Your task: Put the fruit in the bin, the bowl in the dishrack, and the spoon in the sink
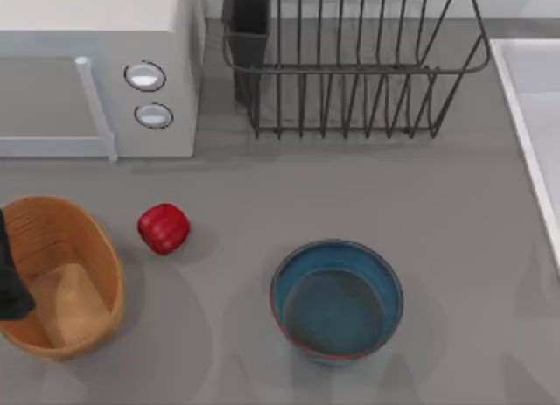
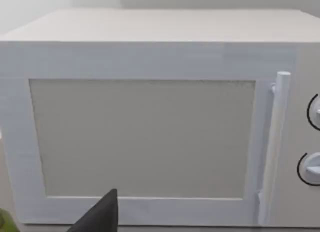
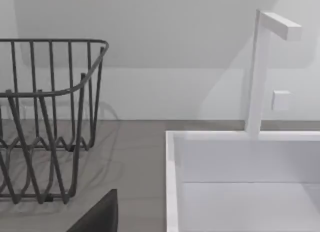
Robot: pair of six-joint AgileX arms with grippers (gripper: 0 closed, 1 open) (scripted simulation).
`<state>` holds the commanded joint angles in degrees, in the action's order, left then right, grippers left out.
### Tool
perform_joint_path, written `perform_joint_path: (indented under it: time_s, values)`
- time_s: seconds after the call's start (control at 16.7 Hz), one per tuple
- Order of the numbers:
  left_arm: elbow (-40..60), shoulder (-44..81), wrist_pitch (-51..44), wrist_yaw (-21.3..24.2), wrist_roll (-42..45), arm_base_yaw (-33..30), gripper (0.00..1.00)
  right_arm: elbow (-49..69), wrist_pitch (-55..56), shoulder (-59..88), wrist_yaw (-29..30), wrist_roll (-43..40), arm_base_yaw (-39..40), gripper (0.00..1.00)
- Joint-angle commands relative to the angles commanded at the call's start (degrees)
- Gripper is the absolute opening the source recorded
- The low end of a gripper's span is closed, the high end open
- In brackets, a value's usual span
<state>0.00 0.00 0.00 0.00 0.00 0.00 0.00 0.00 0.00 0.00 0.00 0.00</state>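
The fruit (image 1: 164, 227) rests on the desk (image 1: 350, 186) just beside the bin (image 1: 61, 278), between the bin and the bowl (image 1: 337, 300). Expect it to be light, rigid and glossy, liable to roll; grip across its widest girth. Jaw state: cannot tell.

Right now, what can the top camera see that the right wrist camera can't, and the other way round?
Top view alone: the fruit on the table beside the bin, the bowl, and the microwave with two knobs. The left arm sits at the left edge, over the bin.

Right wrist view alone: the tall white faucet standing at the sink's back rim, and the wall behind it.

Both: the dishrack and the sink, with grey table between them.
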Motion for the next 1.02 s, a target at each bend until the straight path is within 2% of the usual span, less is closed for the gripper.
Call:
perform_joint_path:
  time_s: [0.24, 0.42, 0.66, 1.02]
  values:
    - [1.7, 1.8, -1.2, -0.1, 0.4, -0.5, 1.0, 0.0, 0.0, 0.0, 0.0, 0.0, 0.0, 1.0]
    - [8.0, 9.0, -5.6, -0.3, 1.9, -2.4, 1.0, 0.0, 0.0, 0.0, 0.0, 0.0, 0.0, 1.0]
    - [21.5, 26.4, -15.1, -0.9, 5.0, -6.3, 1.0, 0.0, 0.0, 0.0, 0.0, 0.0, 0.0, 1.0]
    - [46.8, 61.3, -32.8, -2.0, 10.9, -13.7, 1.0, 0.0, 0.0, 0.0, 0.0, 0.0, 0.0, 1.0]
